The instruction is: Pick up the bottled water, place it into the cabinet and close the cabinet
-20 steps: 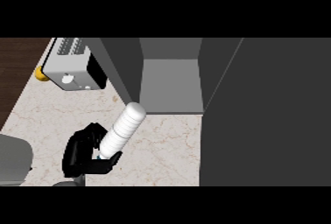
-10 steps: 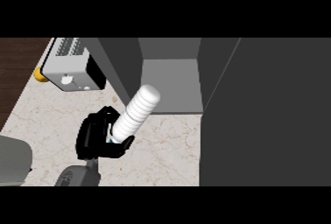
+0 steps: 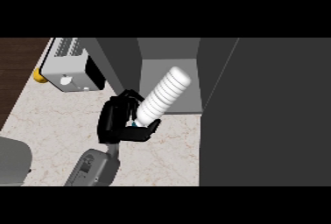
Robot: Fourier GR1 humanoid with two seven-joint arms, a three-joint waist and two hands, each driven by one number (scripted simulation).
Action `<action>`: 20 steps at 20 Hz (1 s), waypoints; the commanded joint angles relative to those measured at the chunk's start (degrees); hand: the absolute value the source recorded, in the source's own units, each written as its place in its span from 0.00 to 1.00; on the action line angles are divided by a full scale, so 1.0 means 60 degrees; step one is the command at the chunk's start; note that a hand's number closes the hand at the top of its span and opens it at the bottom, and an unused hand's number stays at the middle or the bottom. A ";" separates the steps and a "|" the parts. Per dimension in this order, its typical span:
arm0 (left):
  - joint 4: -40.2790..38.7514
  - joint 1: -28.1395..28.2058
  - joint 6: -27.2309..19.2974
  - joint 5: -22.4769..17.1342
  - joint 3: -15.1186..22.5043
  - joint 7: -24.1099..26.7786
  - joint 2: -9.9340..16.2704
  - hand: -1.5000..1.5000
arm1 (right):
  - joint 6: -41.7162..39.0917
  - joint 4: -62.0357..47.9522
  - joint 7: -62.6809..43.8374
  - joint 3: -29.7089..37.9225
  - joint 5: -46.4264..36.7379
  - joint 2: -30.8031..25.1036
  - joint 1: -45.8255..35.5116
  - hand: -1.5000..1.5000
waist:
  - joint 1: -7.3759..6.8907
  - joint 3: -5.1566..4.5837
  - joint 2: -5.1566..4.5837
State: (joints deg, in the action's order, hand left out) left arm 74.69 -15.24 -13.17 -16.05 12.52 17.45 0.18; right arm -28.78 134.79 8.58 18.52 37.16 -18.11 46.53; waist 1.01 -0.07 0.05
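Observation:
The bottled water (image 3: 163,95) is a white ribbed bottle, tilted so its upper end leans up and to the right. My left hand (image 3: 115,120) is shut on its lower end, fingers curled over the left side and the thumb under the base. The bottle's upper end lies in front of the open cabinet (image 3: 155,63), a dark grey box with a lighter inside. The cabinet's door (image 3: 271,113) stands open as a broad dark panel on the right. Whether the bottle's tip is inside the opening cannot be told. My right hand does not show.
A white toaster (image 3: 65,70) stands at the back left, close to the cabinet's left wall, with a small yellow thing (image 3: 40,78) at its left side. A grey rounded object (image 3: 13,159) sits at the left edge on the marble counter (image 3: 58,122).
My left hand has carried the bottle up and to the right, from the counter's middle toward the cabinet opening. The bottle's upper end now overlaps the opening.

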 commanded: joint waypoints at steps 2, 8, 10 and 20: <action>-0.0951 -0.1477 -0.1748 -0.0064 0.0664 -0.0132 -0.0029 1.00 | 0.0240 0.1565 -0.0618 0.0166 0.0878 0.0061 0.0354 0.00 | 0.0130 -0.0001 -0.0017; -0.2352 -0.2868 -0.2746 0.0119 0.0626 -0.0709 -0.0030 1.00 | 0.0186 0.1432 -0.0472 0.0351 0.1223 -0.0010 0.0353 0.00 | 0.0169 -0.0001 -0.0041; -0.2776 -0.2917 -0.3169 -0.0047 0.1100 -0.0442 -0.0030 1.00 | 0.0400 0.1161 -0.0795 0.0420 0.1471 -0.0258 0.0021 0.00 | 0.0112 -0.0002 -0.0050; -0.5578 -0.4581 -0.2760 -0.0883 0.0101 0.0371 -0.0030 1.00 | -0.0127 0.1416 -0.0286 0.0197 0.1189 0.0326 0.0626 0.00 | 0.0320 -0.0008 -0.0082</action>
State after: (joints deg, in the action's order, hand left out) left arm 47.45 -40.68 -30.58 -19.06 14.77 15.48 0.06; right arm -30.53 134.24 8.94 20.03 40.43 -18.46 47.34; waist 2.50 -0.11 -0.34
